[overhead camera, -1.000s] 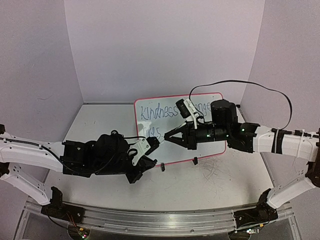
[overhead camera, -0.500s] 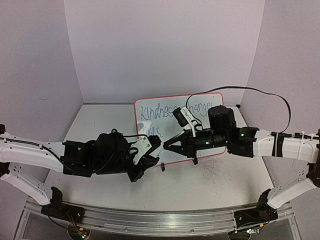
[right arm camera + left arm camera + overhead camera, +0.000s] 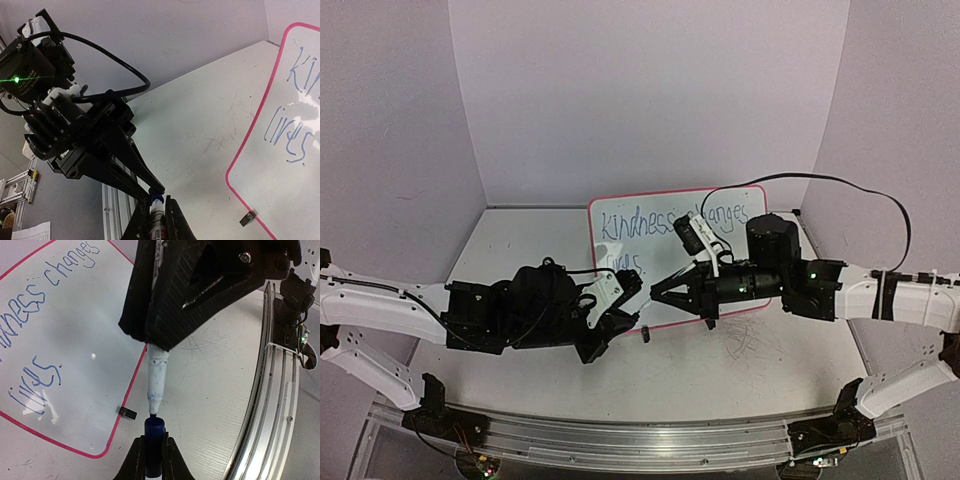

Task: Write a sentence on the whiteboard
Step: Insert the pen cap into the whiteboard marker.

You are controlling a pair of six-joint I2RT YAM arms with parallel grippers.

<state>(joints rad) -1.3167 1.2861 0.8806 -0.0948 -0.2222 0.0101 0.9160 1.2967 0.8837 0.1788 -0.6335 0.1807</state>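
The scuffed white surface (image 3: pixel 520 240) carries one whiteboard (image 3: pixel 658 260), set toward the far side with its pink-red frame all round. Inside that frame is the sentence (image 3: pixel 635 225) in thin blue marker. It has three words on two lines, "Kindness changes" above and "lives." below it at the whiteboard's left. Grey scribbles (image 3: pixel 745 345) mark the surface just off the whiteboard's near right corner.

Two arms reach in, and their tips meet by the whiteboard's near edge, toward its left corner. The right claw is pressed onto one marker (image 3: pixel 156 375), whose white barrel sticks out past the fingertips. The left claw pinches one blue cap (image 3: pixel 154 432) between its fingers. The marker's dark tip sits right at the mouth of the cap, in line with it. How far it has entered cannot be told.

Two small black clip feet (image 3: pixel 645 334) (image 3: pixel 709 322) lie on the surface along the whiteboard's near edge, the left one just beside the claws.
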